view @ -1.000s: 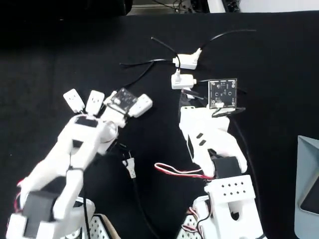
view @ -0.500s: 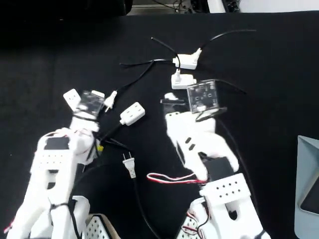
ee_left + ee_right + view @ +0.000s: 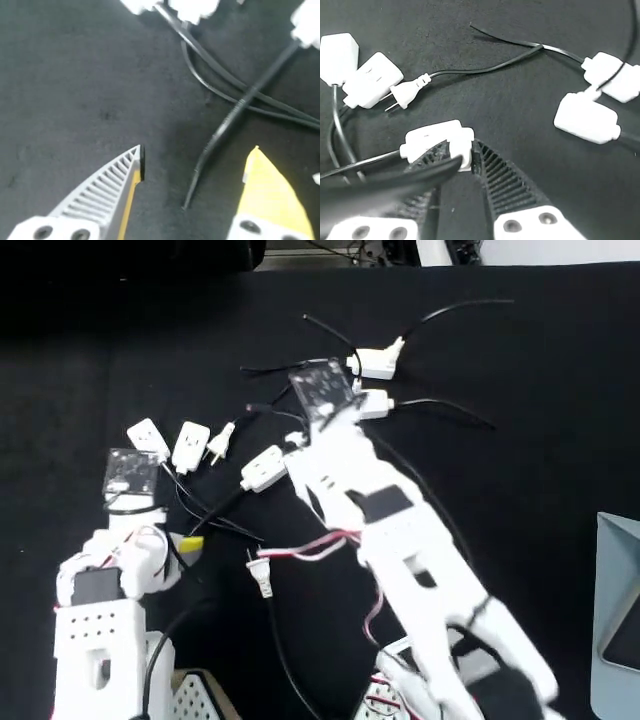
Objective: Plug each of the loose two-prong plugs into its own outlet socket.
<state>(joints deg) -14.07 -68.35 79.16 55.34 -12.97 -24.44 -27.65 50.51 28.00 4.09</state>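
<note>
Cords and white fittings lay scattered over the black table [image 3: 560,360] in the high view. Among them sat the middle socket [image 3: 265,469], with the tip of the right arm [image 3: 400,530] at one of its ends. One loose plug [image 3: 221,443] lay just beside the middle socket, between it and two further sockets [image 3: 190,445]. A second loose plug [image 3: 260,575] lay apart from the middle socket, on the arm-base side. The left arm [image 3: 105,585] stood well apart from the middle socket.

From the left wrist, the left gripper [image 3: 192,165] was spread wide over bare table, a black cord end [image 3: 200,170] lying between its fingers.

From the right wrist, the right gripper [image 3: 472,147] was drawn to a narrow slit, its tips holding a white plug in front of the middle socket's end. The first loose plug lay unplugged near the middle socket.
</note>
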